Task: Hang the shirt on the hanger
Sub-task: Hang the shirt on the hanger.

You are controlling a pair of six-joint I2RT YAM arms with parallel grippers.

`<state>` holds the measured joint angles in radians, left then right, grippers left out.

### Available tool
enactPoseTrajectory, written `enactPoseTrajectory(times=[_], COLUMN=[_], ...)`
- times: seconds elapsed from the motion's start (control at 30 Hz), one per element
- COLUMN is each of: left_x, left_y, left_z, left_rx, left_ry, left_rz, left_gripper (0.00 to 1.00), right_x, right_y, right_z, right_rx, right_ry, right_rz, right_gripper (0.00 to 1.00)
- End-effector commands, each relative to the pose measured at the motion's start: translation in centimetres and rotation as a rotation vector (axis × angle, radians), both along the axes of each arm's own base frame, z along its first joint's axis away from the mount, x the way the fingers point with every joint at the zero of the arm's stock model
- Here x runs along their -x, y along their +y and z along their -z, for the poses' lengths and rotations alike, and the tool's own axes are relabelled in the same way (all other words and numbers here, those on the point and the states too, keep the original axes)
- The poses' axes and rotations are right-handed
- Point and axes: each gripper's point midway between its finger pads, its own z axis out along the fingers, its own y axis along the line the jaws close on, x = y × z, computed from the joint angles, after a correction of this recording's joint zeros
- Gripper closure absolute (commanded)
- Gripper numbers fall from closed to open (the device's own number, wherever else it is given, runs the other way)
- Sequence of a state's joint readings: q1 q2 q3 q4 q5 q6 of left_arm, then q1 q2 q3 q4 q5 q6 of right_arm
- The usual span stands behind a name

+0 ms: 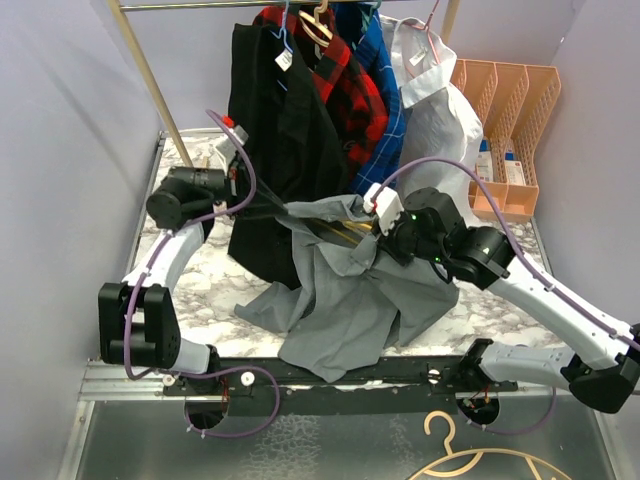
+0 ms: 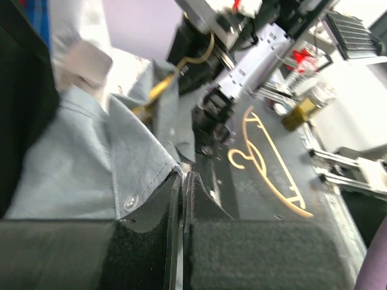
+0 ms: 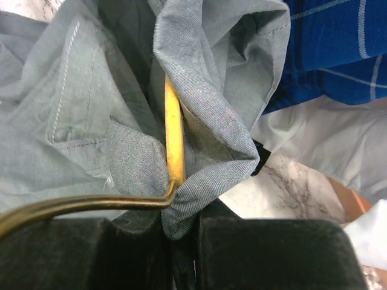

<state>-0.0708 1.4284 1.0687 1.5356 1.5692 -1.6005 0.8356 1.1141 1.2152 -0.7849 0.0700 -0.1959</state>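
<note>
The light-grey shirt (image 1: 350, 295) hangs bunched between my two grippers, its lower part draped on the marble table (image 1: 200, 300). My left gripper (image 1: 285, 210) is shut on the shirt's button edge (image 2: 130, 181), jaws closed (image 2: 182, 181). My right gripper (image 1: 380, 235) is shut at the bend of the yellow-gold hanger (image 3: 174, 133), with a fold of shirt (image 3: 211, 175) pinched between its fingers (image 3: 181, 241). The hanger's arm runs up inside the shirt's opening. The hanger also shows in the top view (image 1: 345, 235) and in the left wrist view (image 2: 163, 84). Most of its frame is hidden by cloth.
A rack at the back holds a black garment (image 1: 275, 130), a red plaid shirt (image 1: 345, 80), a blue one (image 1: 385, 110) and a white shirt (image 1: 435, 120). An orange organizer (image 1: 515, 120) stands at the back right. A pale tan hanger (image 1: 470, 460) lies below the table's front edge.
</note>
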Motion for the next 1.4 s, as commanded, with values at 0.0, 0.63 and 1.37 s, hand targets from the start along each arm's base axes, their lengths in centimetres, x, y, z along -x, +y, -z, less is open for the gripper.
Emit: enactPoseTrajectory(times=[0.0,0.63,1.37], left_x=[2.8,9.0,12.5], left_y=[-0.8,-9.3,-9.1], left_z=[3.1,5.3,20.7], left_rx=[-0.022,0.079,-0.492], left_ry=[-0.138,0.094,-0.088], left_rz=[0.067,0.365,0.182], left_gripper=[1.0,1.0,1.0], right_x=[-1.0,-5.8,-7.1], right_y=[0.9,6.1,5.5], right_z=[0.1,1.5,-5.6], right_rx=[-0.098,-0.325,-0.532], right_ry=[0.042,0.062,-0.137], right_rz=[0.094,0.25,0.271], right_gripper=[0.99,0.99,0.99])
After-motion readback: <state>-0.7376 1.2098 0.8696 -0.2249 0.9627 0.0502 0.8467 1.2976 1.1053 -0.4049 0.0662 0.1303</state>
